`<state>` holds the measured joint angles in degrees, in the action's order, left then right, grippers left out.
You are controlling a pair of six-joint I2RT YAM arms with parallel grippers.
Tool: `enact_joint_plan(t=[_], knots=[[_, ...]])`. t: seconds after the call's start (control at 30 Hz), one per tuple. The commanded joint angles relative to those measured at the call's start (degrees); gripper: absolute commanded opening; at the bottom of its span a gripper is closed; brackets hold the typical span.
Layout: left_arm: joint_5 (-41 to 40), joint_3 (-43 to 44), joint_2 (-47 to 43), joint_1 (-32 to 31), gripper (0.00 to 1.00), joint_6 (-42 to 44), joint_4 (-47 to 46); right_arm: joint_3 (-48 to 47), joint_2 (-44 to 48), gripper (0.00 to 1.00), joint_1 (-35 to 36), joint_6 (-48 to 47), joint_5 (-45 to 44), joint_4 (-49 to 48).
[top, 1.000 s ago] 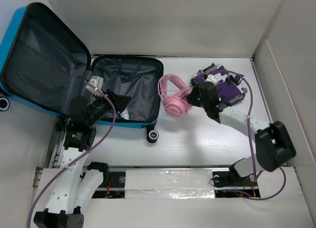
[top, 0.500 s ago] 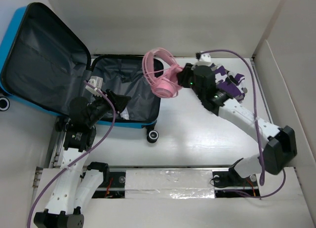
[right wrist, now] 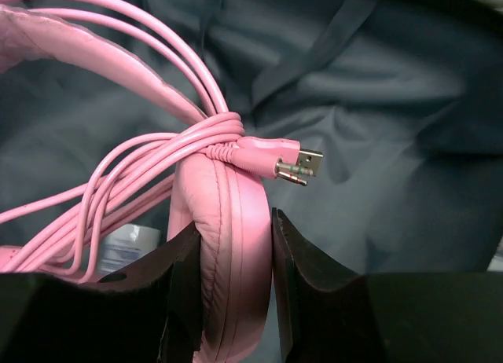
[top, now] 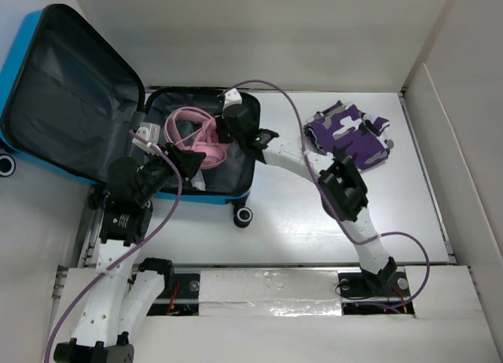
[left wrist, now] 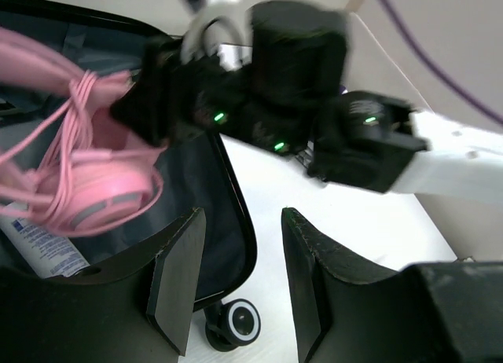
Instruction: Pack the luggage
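Observation:
The blue luggage (top: 236,196) lies open at the left, its lid (top: 23,45) propped up and its dark grey lining (right wrist: 377,104) showing. My right gripper (top: 222,137) reaches over the open half and is shut on the ear cup of pink headphones (top: 192,135); the wrist view shows the ear cup (right wrist: 228,245) pinched between the pads with its cable and plugs (right wrist: 295,165) bundled above. My left gripper (left wrist: 240,280) is open and empty high above the luggage's open half, beside the headphones. The headphones also show in the left wrist view (left wrist: 86,198).
A purple camouflage garment (top: 350,133) lies on the white table at the right back. A white tube with blue print (left wrist: 43,249) lies in the luggage under the headphones. White walls (top: 464,143) stand behind and to the right.
My right arm has lifted the pink headphones off the table and swung them left, from beside the luggage to over its open half. The left arm has barely moved.

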<state>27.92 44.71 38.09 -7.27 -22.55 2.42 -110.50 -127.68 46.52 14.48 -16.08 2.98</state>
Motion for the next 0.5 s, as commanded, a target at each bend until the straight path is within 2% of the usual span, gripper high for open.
enact_joint_plan(t=[0.0, 0.03, 0.07, 0.1, 0.13, 0.17, 0.23, 0.3, 0.37, 0.4, 0.47], knots=[[-0.15, 0.99, -0.47, 0.32, 0.41, 0.57, -2.5, -7.8, -0.64, 0.2, 1.64, -1.39, 1.13, -1.23], [-0.15, 0.99, -0.38, 0.32, 0.41, 0.57, -2.5, -8.76, -1.08, 0.29, 1.64, -1.21, 2.44, -1.14], [-0.32, 0.99, -0.38, 0.32, 0.41, 0.57, -2.5, -8.94, -1.43, 0.54, 2.16, -1.12, 2.89, -0.96], [-0.32, 0.99, -0.47, 0.32, 0.41, 0.57, -2.5, -9.03, -1.26, 0.54, 2.17, -1.03, 3.15, -0.7], [-0.24, 0.99, -0.38, 0.32, 0.41, 0.57, -2.5, -9.03, -0.65, 0.77, 2.17, -0.95, 3.85, -0.44], [-0.24, 0.91, -0.47, 0.32, 0.41, 0.57, -2.5, -7.9, 0.23, 0.85, 2.17, -1.12, 4.38, -0.43], [0.11, 0.91, -0.38, 0.32, 0.41, 0.48, -2.5, -5.36, 4.87, 0.89, 1.56, -1.38, 6.22, -2.01], [0.2, 0.91, -0.38, 0.32, 0.41, 0.48, -2.5, 0.0, 9.09, 0.89, -0.11, -1.04, 7.11, -4.54], [0.29, 0.99, -0.47, 0.32, 0.41, 0.48, -2.5, 4.91, 17.17, 0.89, -3.08, -0.16, 8.6, -6.14], [-0.06, 1.08, -0.47, 0.32, 0.41, 0.57, -2.5, 12.08, 20.42, 0.87, -4.32, 0.8, 8.87, -8.84], [-0.41, 1.26, -0.91, 0.32, 0.41, 0.75, -2.5, 20.63, 31.1, 0.72, -9.66, 2.74, 9.57, -12.11]])
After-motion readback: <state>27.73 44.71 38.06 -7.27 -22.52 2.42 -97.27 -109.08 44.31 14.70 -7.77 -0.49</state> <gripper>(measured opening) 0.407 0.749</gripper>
